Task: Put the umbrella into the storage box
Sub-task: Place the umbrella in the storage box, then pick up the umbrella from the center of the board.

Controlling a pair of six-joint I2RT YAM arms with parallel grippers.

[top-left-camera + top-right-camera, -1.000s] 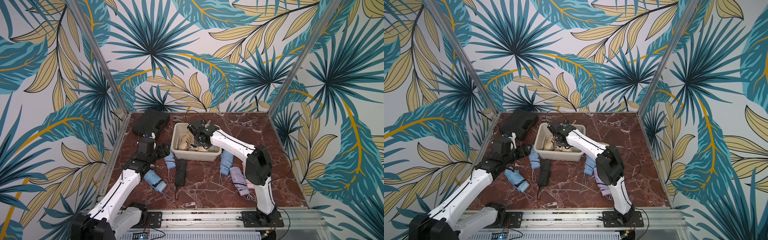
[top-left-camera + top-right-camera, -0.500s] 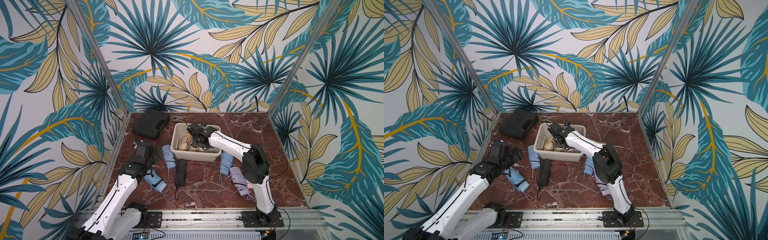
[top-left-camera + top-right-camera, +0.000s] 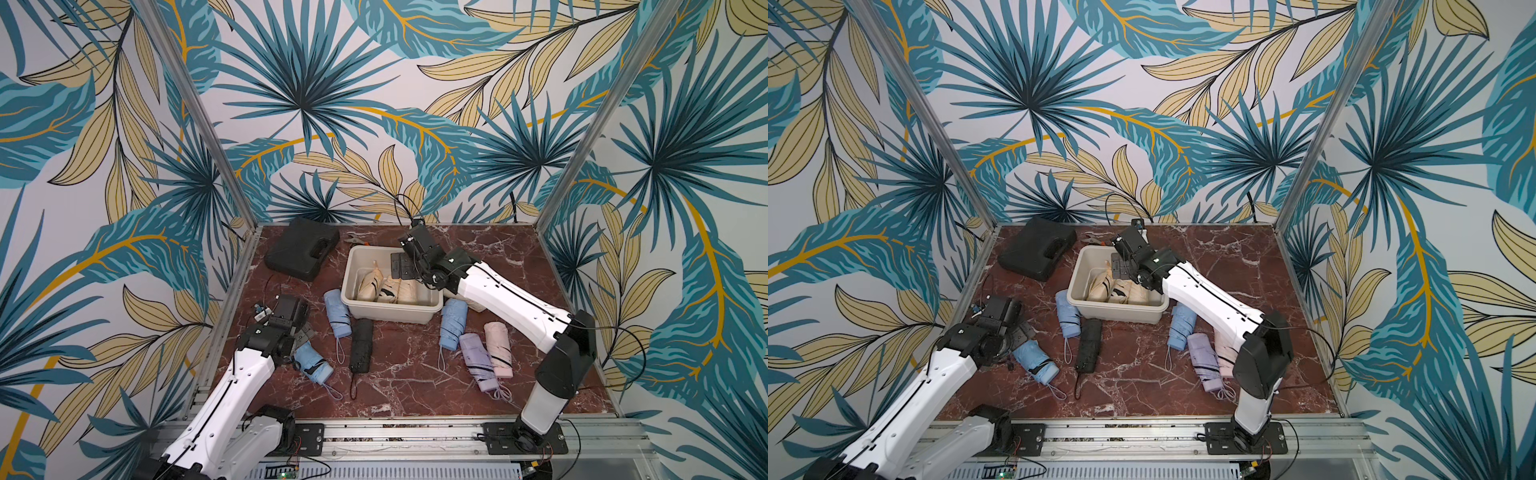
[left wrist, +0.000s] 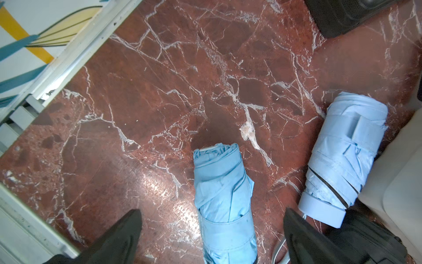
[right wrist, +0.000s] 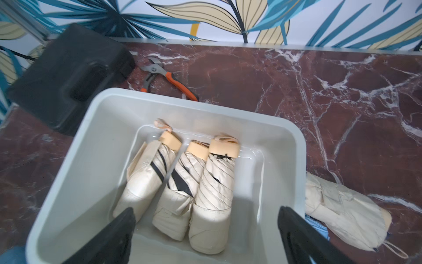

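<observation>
Overhead stereo pair, close wrist views

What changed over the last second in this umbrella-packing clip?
The right gripper opened above the storage box, where three cream umbrellas lie. The left gripper drew back toward its own base, opened wider, and now straddles the blue umbrella. The box, the black case and the black umbrella stayed put.

No text, label, brand or number is readable anywhere, whether on the off-white plastic storage box (image 3: 390, 314), the cream folded umbrellas (image 5: 214, 182) in it, or the black moulded plastic case (image 3: 299, 249).
</observation>
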